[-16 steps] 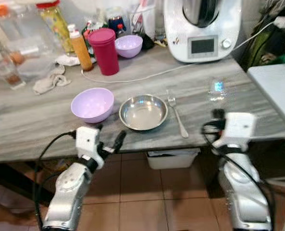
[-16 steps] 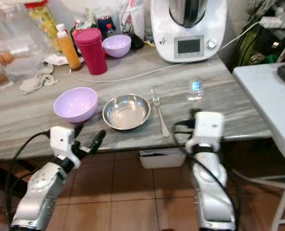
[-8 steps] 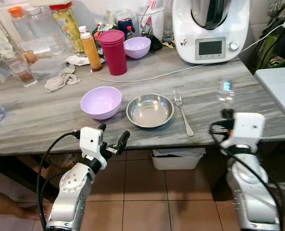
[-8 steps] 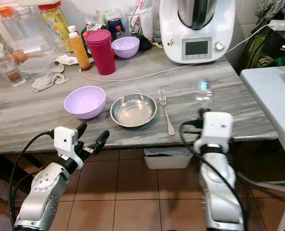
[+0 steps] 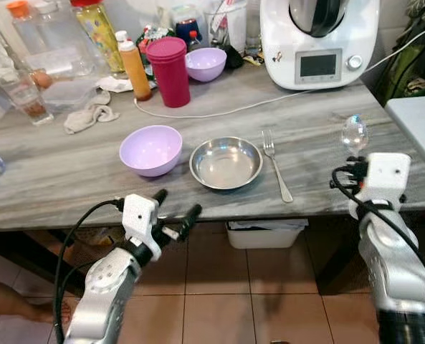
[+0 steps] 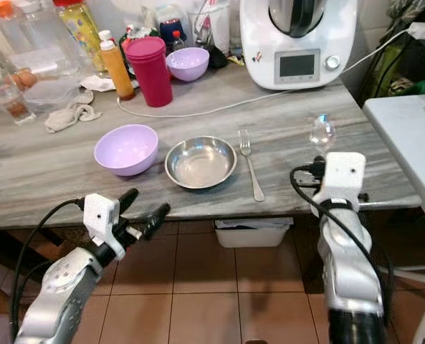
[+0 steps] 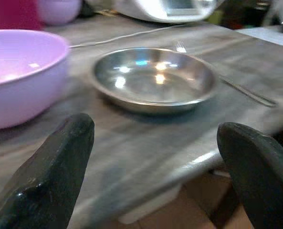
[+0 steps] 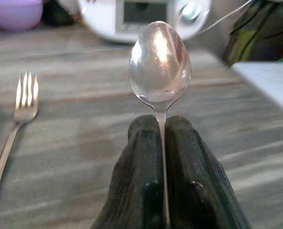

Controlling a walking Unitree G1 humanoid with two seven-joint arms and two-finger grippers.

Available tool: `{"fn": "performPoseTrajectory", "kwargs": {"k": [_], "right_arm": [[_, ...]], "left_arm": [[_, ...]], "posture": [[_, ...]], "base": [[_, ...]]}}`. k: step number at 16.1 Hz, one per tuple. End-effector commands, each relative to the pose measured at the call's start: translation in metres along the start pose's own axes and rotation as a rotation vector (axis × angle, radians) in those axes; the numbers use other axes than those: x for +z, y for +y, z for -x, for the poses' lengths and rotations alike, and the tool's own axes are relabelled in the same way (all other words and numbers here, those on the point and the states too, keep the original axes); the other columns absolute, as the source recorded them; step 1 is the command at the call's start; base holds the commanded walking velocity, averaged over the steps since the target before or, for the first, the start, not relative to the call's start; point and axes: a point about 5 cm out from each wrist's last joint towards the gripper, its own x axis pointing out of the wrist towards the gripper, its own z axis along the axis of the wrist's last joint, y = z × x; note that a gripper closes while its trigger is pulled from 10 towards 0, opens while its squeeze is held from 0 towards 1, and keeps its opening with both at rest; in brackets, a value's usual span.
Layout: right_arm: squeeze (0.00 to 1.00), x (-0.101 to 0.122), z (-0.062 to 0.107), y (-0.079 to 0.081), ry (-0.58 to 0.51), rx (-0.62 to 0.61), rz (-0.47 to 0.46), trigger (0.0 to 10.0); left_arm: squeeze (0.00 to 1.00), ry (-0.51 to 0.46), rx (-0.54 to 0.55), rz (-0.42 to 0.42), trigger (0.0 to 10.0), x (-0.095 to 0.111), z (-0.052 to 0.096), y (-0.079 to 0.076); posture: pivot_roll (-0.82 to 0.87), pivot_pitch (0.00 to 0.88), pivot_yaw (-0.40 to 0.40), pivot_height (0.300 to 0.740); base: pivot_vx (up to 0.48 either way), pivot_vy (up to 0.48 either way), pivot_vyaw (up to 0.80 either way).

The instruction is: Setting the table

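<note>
Right gripper (image 8: 159,143) jaws pinching spoon (image 8: 159,62) — seemingly above table (image 5: 54,179), left gripper (image 5: 175,209) jaws wide

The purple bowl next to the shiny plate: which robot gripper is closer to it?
Left. The left gripper hangs open off the table's near edge, just below the purple bowl. The right gripper, shut on a spoon, is far over, past the fork.

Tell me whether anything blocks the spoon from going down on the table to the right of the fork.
Nothing visible does. The right end effector holds the spoon above bare table right of the fork; the steel bowl lies left of the fork.
</note>
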Motion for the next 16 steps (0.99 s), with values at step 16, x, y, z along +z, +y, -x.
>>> {"fn": "performPoseTrajectory", "kwargs": {"k": [16], "right_arm": [[0.00, -0.004, -0.060, 0.040, 0.125, 0.318, -0.004, 10.0]], "left_arm": [[0.00, 0.059, -0.223, -0.030, 10.0, 0.005, 0.018, -0.007]], "posture": [[-0.22, 0.157, 0.121, 0.740]], "base": [[0.000, 0.000, 0.00]]}}
